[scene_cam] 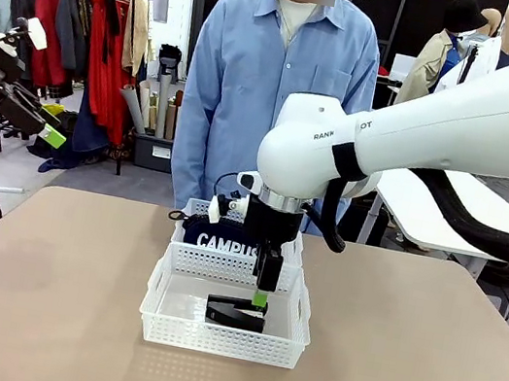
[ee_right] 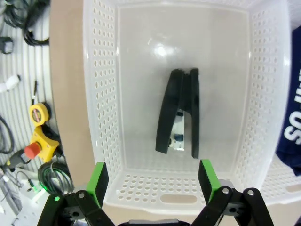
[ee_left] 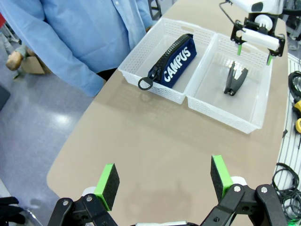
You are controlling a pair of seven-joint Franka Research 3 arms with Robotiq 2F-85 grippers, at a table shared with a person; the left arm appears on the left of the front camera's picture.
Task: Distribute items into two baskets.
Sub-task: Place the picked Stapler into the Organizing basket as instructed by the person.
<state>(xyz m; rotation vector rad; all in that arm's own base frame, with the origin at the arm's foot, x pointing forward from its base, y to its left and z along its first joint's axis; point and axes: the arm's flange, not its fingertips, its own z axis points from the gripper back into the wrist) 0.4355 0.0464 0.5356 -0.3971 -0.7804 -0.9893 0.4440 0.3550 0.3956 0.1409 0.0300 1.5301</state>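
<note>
The worktop is wide, smooth and tan. Behind it the room has a rack of hanging clothes and a person in a blue shirt standing at the far edge. The floor beside the worktop is grey and shiny in the left wrist view.

Two white baskets sit end to end in the middle, touching. The far basket holds the navy pouch with "CAMPUS" on it. The near basket holds the small black stapler, lying on its side on the bottom.

The left wrist view shows the whole pouch from above, with its zip and ring pull, which the front view mostly hides. The right wrist view looks straight down on the stapler and also shows cables and a yellow box with a red button off the edge of the worktop.

The right hand hangs above the near basket, well clear of the stapler. Its fingers are spread wide and hold nothing. The left hand is up over bare worktop, well apart from the baskets. Its fingers are spread wide too, with nothing between them.
</note>
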